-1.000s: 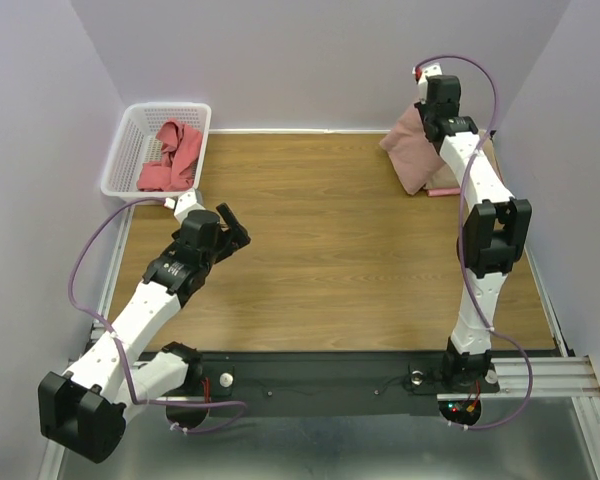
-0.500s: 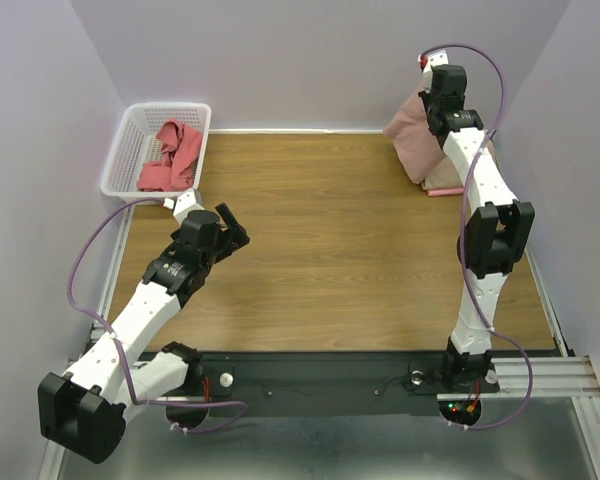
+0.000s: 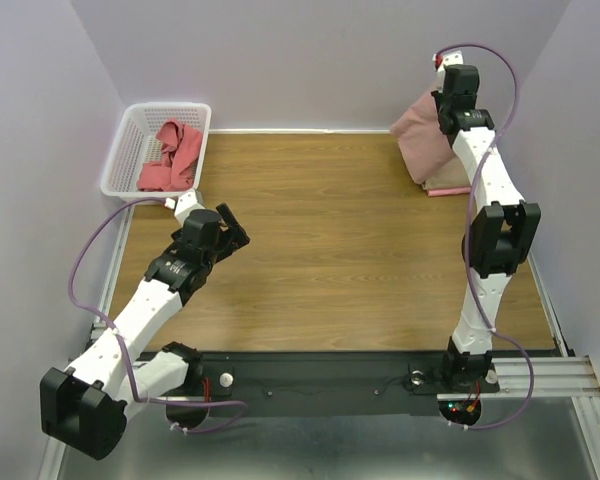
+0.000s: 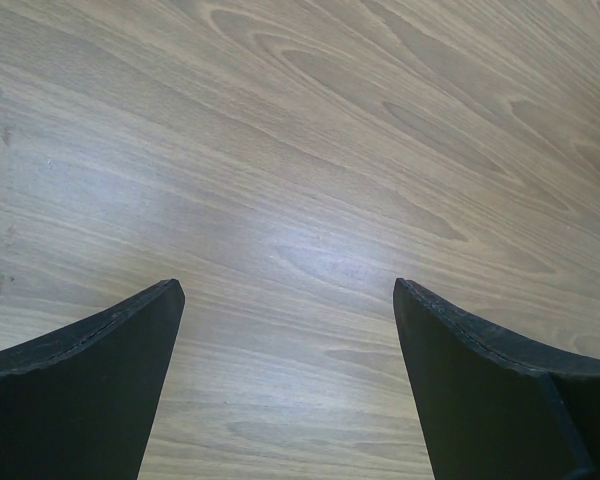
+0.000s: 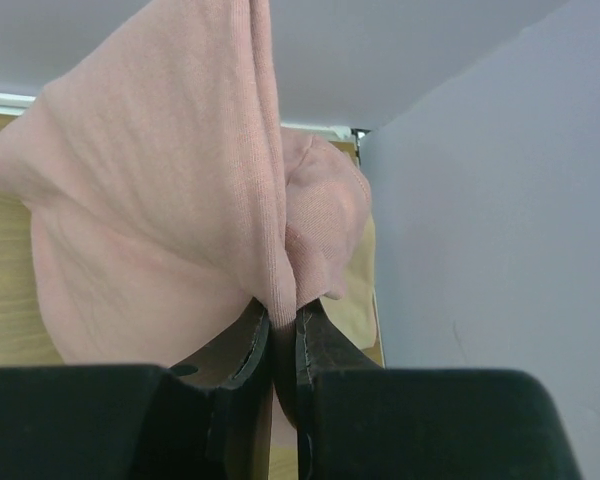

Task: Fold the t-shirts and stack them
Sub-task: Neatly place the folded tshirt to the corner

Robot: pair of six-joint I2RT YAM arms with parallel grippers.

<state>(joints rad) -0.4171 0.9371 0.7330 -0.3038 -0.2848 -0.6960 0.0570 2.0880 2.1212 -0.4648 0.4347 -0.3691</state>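
My right gripper (image 3: pixel 446 118) is shut on a folded dusty pink t-shirt (image 3: pixel 421 137) and holds it up at the far right corner of the table. In the right wrist view the pink cloth (image 5: pixel 180 190) is pinched between the fingers (image 5: pixel 325 345). Under it a tan t-shirt (image 3: pixel 442 186) lies on the table, and it also shows in the right wrist view (image 5: pixel 355 305). A coral-red t-shirt (image 3: pixel 172 155) lies crumpled in the white basket (image 3: pixel 123 150). My left gripper (image 3: pixel 236 225) is open and empty over bare wood (image 4: pixel 290 200) at the left.
The white lattice basket stands at the far left corner. Lilac walls (image 3: pixel 310 60) close the table at the back and both sides, the right one (image 5: pixel 490 200) close to my right gripper. A black rail (image 3: pixel 320 375) runs along the near edge.
My right gripper has moved right and toward the back wall with the pink t-shirt, carrying it over the tan one. The left arm has barely moved.
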